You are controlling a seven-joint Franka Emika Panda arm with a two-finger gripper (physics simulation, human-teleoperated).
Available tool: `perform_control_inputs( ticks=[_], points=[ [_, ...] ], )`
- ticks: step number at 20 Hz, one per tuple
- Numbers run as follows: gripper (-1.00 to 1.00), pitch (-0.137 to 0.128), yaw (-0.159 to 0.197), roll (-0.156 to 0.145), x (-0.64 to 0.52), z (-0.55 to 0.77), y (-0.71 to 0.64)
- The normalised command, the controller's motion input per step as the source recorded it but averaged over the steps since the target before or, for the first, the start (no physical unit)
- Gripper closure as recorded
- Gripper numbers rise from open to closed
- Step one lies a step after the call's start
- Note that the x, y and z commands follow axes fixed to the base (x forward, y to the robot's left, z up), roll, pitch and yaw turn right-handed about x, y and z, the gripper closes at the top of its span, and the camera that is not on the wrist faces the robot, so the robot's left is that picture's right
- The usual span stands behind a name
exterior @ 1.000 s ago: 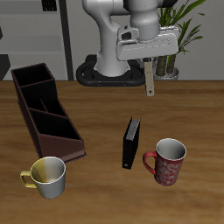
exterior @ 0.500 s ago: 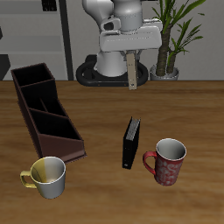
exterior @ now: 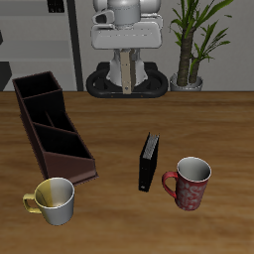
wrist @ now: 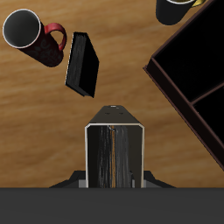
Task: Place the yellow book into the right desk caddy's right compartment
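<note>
The gripper (exterior: 128, 62) had the yellow book (exterior: 129, 71) clamped between its fingers, hanging upright, high above the back of the wooden table (exterior: 198, 119). The right desk caddy (exterior: 50, 124) sat well apart from it, nearer the front. A black book (exterior: 149, 162) stood beside a red mug (exterior: 190, 183), and a yellow mug (exterior: 53, 199) sat just past the caddy's near end.

tan yellow book (exterior: 128, 69) with pale stripes, dark brown caddy (exterior: 52, 125), all-black book (exterior: 148, 162), red mug (exterior: 189, 183), yellowish mug (exterior: 53, 200), wood-grain table (exterior: 119, 213)
</note>
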Motion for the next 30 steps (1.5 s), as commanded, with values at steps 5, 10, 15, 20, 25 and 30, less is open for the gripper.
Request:
perform_control_inputs(
  ticks=[5, 10, 15, 20, 25, 30],
  points=[
    [1.00, -0.034, -0.099, -0.085, -0.05, 0.28, -0.75],
    [1.00, -0.003, -0.092, -0.112, 0.00, 0.17, -0.57],
    [1.00, 0.018, -0.058, -0.036, -0.03, 0.05, -0.27],
    [1.00, -0.020, -0.028, -0.067, -0.10, 0.00, -0.23],
    [1.00, 0.005, -0.037, -0.071, -0.12, -0.04, -0.32],
    [1.00, -0.010, -0.016, -0.024, -0.12, 0.11, -0.44]
  ],
)
